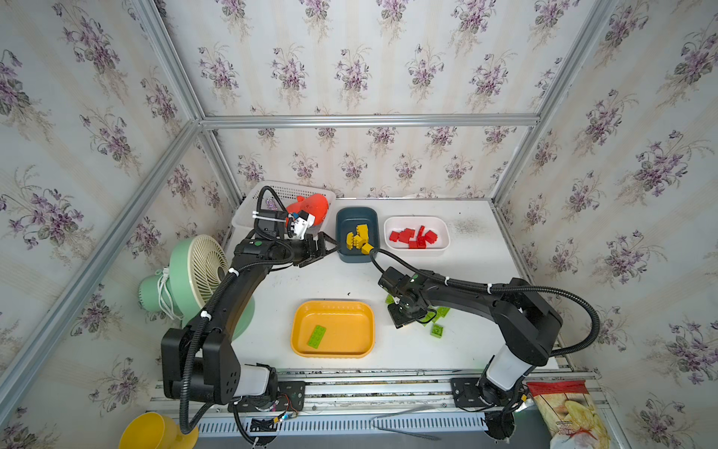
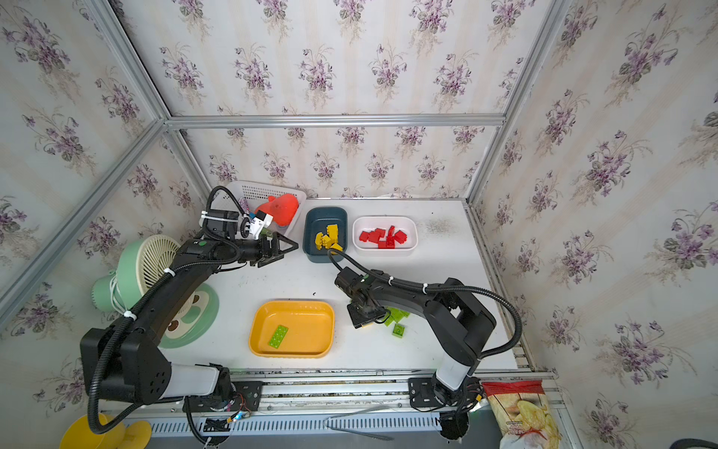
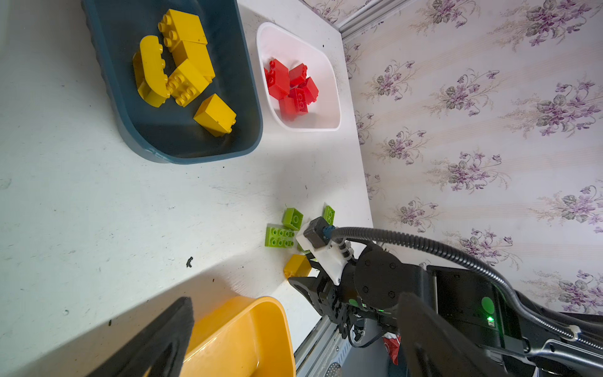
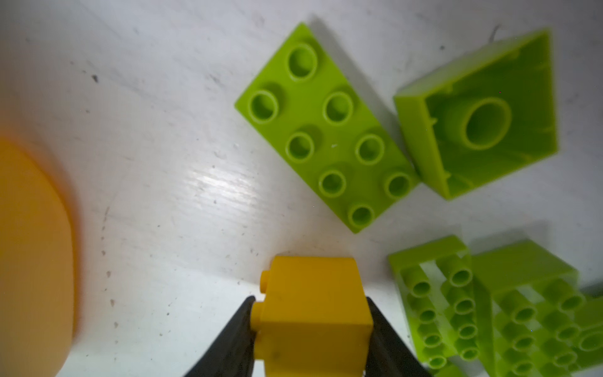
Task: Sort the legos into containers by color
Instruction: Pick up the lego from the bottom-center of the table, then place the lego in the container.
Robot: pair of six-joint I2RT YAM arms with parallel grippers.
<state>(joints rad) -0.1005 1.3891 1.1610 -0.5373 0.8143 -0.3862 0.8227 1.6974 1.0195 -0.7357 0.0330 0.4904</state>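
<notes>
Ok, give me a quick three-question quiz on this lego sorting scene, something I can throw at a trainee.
1. Pick one: the bricks in the dark teal tray are A) red, B) yellow, C) green.
2. True or false: the orange-yellow tray holds exactly one green brick.
3. Fill in: the right gripper is closed on a brick coloured ___.

Key: 1 B; 2 true; 3 yellow.
</notes>
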